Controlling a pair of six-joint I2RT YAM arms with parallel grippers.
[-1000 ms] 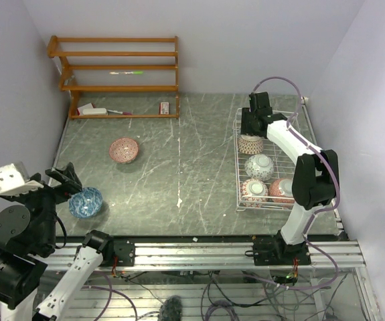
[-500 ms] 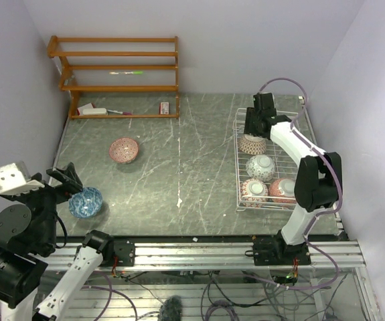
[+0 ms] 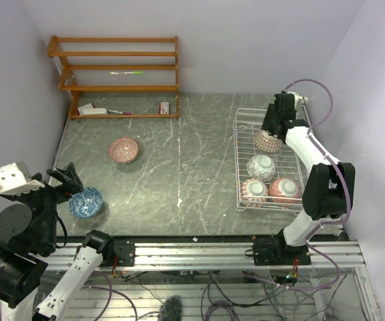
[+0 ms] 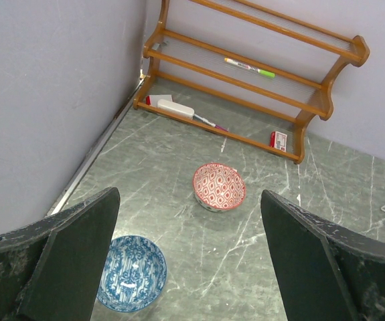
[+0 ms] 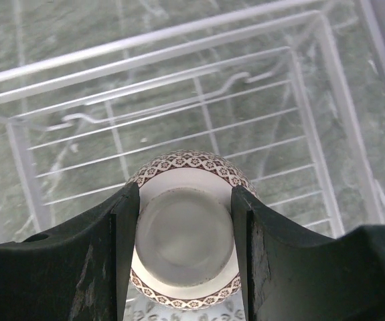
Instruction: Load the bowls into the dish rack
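Left gripper (image 3: 63, 182) first: its fingers stand wide apart with nothing between them, hanging over the near-left corner of the surface (image 3: 192, 167). Right under it I have the blue bowl (image 4: 132, 272), upright, close to the left edge and untouched. Farther in, toward the far edge, the red bowl (image 3: 123, 150) also sits upright on the marble, well apart from the blue one. Behind both, the wooden shelf (image 3: 118, 67) fills the far-left corner against the wall. A green-tipped pen (image 4: 249, 67) lies on a middle tier, with a white block (image 4: 175, 108) and a small box (image 4: 278, 140) on the bottom one.

Over at the right edge, the dish rack (image 3: 239, 137) runs from near to far. The right gripper (image 5: 184, 195) is down over its far end, fingers clamped on either side of the foot of the brown bowl (image 3: 268, 141), which is upside down. I can't tell whether it rests on the wires or hangs just above them. The arm stretches along the rack's right side. Nearer to me in the rack sits the grey-patterned white bowl (image 3: 260, 166) in the middle, then two more bowls (image 3: 254, 190) side by side at the near end. They look turned bottom-up too.
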